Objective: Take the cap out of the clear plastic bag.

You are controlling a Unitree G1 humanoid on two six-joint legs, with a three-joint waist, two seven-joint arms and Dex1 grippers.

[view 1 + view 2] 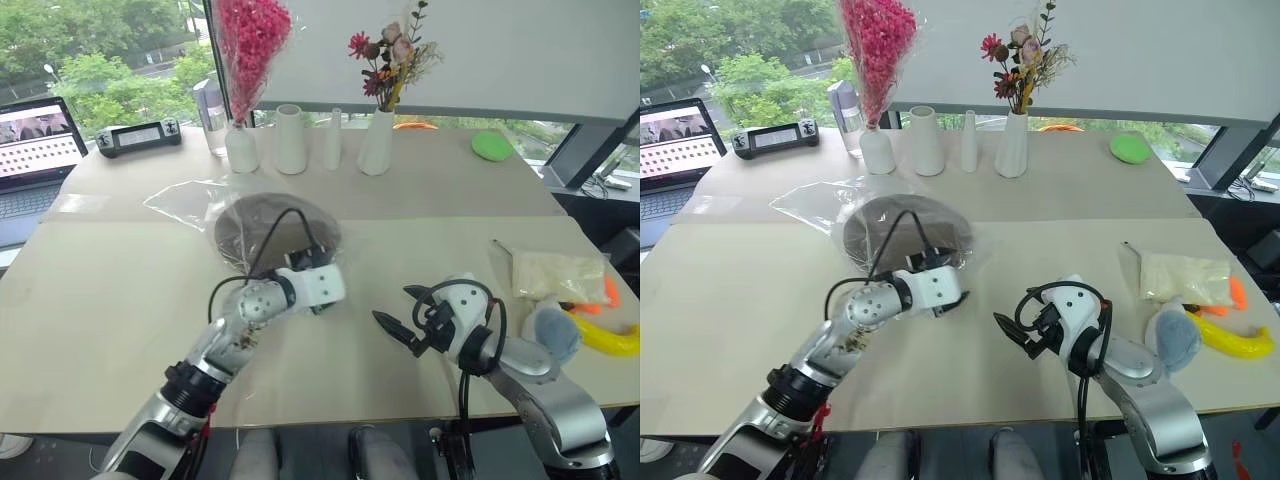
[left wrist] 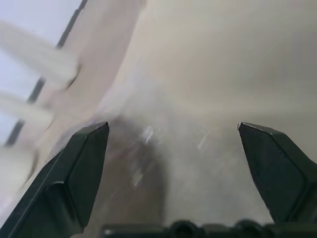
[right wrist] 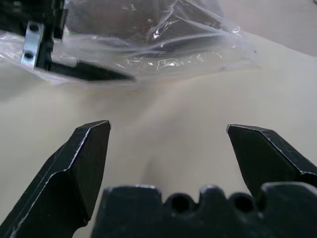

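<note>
Jaws of both grippers stand spread wide with nothing between them. Left gripper (image 1: pixel 322 300) hangs at the near edge of the clear plastic bag (image 1: pixel 190 200); right gripper (image 1: pixel 405 318) hovers apart over bare table (image 1: pixel 120 310).

Materials: the bag is thin, glossy, wrinkled film lying flat at table centre. Inside it lies the cap (image 1: pixel 270 225), a dark brown, soft, flat rounded oval.

View differences: the right wrist view shows the bag's crinkled edge (image 3: pixel 163 47) with one black finger of the left gripper against it. The left wrist view shows the cap as a blurred dark patch under film.

Count: four white vases (image 1: pixel 290 140) in a row at the far side, two holding flowers; one laptop (image 1: pixel 35 160); one green rounded object (image 1: pixel 491 146).
</note>
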